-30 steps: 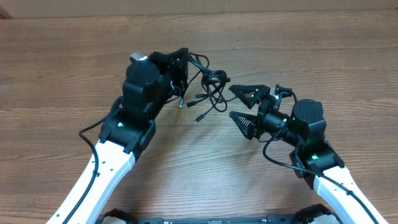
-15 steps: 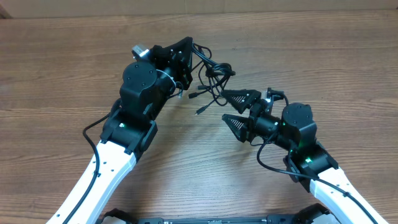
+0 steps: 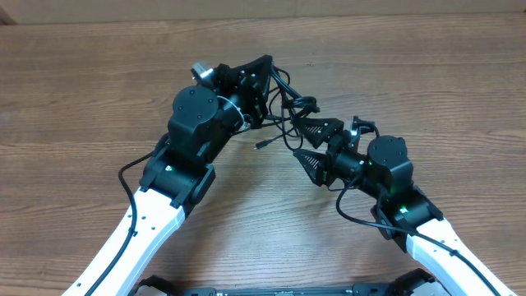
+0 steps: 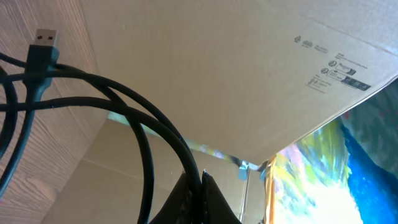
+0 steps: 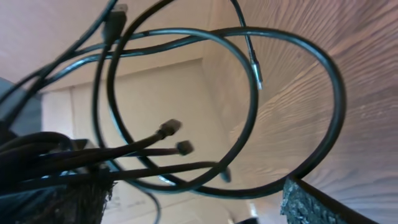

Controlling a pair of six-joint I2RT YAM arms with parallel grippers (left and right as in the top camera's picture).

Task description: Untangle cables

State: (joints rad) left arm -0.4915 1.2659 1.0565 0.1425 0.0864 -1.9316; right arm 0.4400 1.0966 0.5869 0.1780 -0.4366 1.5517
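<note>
- At the centre of the surface (image 3: 427, 74), the cables (image 3: 288, 105) form one tangled bundle between the two grippers.
- Left gripper (image 3: 265, 80): the arm reaches forward with the wrist angled to the right. The jaws are fully closed, clamping several cable strands.
- Right gripper (image 3: 297, 139): the arm reaches forward and left, pointing at the bundle. The jaws are spread wide with cable loops between them, and nothing is clamped.

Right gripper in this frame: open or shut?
Open. The right gripper has its two fingers standing wide apart in both the overhead and wrist views. The cables hang in front of the gap and are not pinched.
</note>
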